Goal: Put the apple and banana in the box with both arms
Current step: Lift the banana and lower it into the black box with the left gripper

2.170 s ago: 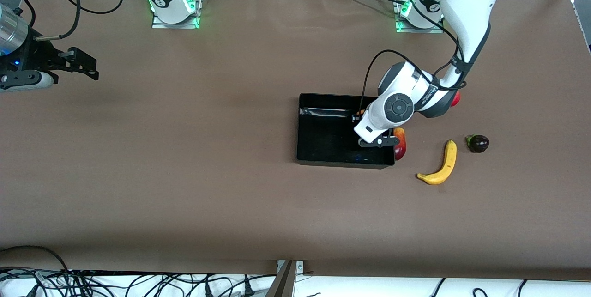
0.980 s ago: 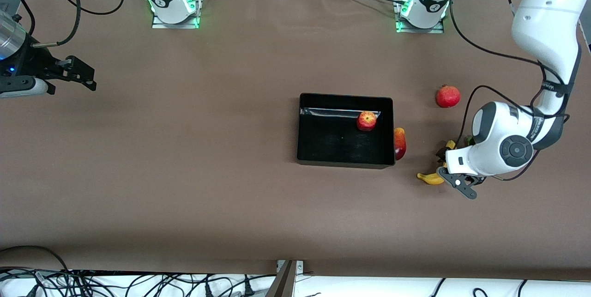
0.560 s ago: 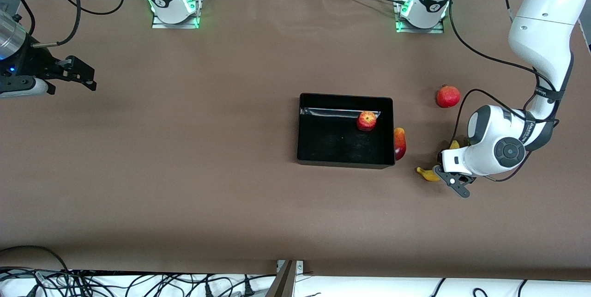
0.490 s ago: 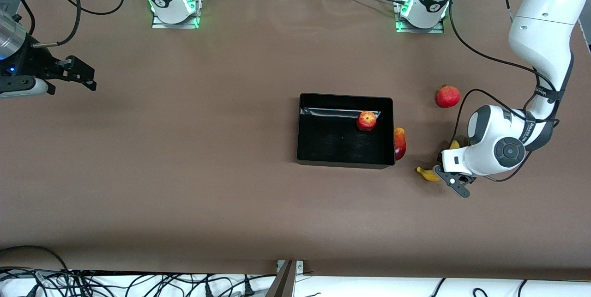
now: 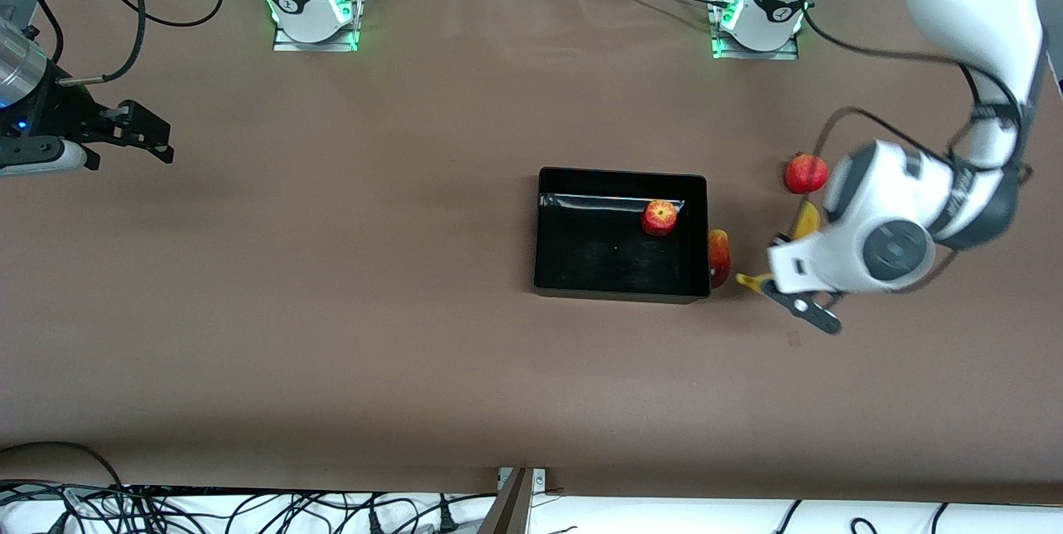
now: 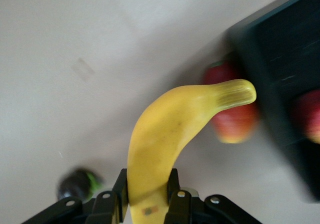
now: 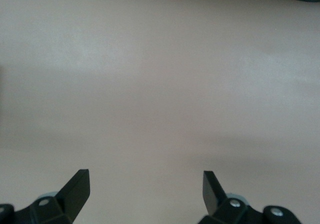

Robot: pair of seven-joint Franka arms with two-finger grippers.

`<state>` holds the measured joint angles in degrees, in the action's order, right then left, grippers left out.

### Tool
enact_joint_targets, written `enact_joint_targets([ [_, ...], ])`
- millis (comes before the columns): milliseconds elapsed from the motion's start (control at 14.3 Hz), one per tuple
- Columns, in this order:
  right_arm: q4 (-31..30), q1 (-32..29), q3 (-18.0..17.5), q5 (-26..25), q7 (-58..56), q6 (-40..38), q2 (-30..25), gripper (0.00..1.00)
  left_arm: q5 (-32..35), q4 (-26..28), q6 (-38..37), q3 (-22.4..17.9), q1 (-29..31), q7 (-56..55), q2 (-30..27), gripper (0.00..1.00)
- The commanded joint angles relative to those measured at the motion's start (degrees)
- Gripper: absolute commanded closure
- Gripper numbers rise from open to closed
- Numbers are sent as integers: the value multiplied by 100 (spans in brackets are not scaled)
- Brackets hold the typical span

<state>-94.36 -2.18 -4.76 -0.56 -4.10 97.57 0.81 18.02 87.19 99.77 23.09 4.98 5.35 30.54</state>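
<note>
Left gripper (image 6: 147,196) fingers clamp the banana (image 6: 172,134) above the desk (image 5: 332,310) beside the box (image 5: 548,227), apple (image 5: 659,218) inside; right gripper (image 7: 145,189) waits, fingers wide.

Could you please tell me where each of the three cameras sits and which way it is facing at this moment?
Front view: high across the table, facing both arms' bases; shows the box, the right gripper waiting open.
Left wrist view: looks down past the left gripper shut on the banana; shows the box.
Right wrist view: looks at the table between the right gripper's open fingers.
Shared: the front and left wrist views both show the banana and the apple.
</note>
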Motion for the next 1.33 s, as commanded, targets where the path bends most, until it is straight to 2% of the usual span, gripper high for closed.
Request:
enact_joint_targets([
  [0, 76, -98, -86, 20, -21, -10, 16, 0, -420, -97, -310, 256, -435, -1793, 13, 100],
  [210, 76, -98, -78, 20, -21, -10, 16, 0, -1019, -36, 233, 310, -997, -3553, 189, 100],
  [420, 76, -98, -86, 20, -21, -10, 16, 0, -950, 26, 945, 293, -1481, -4663, 698, 100],
  [630, 76, -98, -86, 29, -21, -10, 16, 0, -644, 254, 1614, 266, -1614, -4815, 1050, 100],
  [840, 76, -98, -86, 29, -21, -19, 16, 0, -493, 281, 1712, 275, -1658, -4920, 1217, 100],
  [910, 76, -98, -86, 29, -21, -19, 16, 0, -501, 281, 1712, 266, -1649, -4920, 1218, 73],
  [980, 76, -98, -86, 29, -21, -19, 16, 0, -501, 281, 1712, 266, -1623, -4929, 1218, 2],
  [1260, 76, -98, -86, 29, -21, -19, 16, 0, -519, 176, 1633, 275, -1518, -4912, 1130, 0],
])
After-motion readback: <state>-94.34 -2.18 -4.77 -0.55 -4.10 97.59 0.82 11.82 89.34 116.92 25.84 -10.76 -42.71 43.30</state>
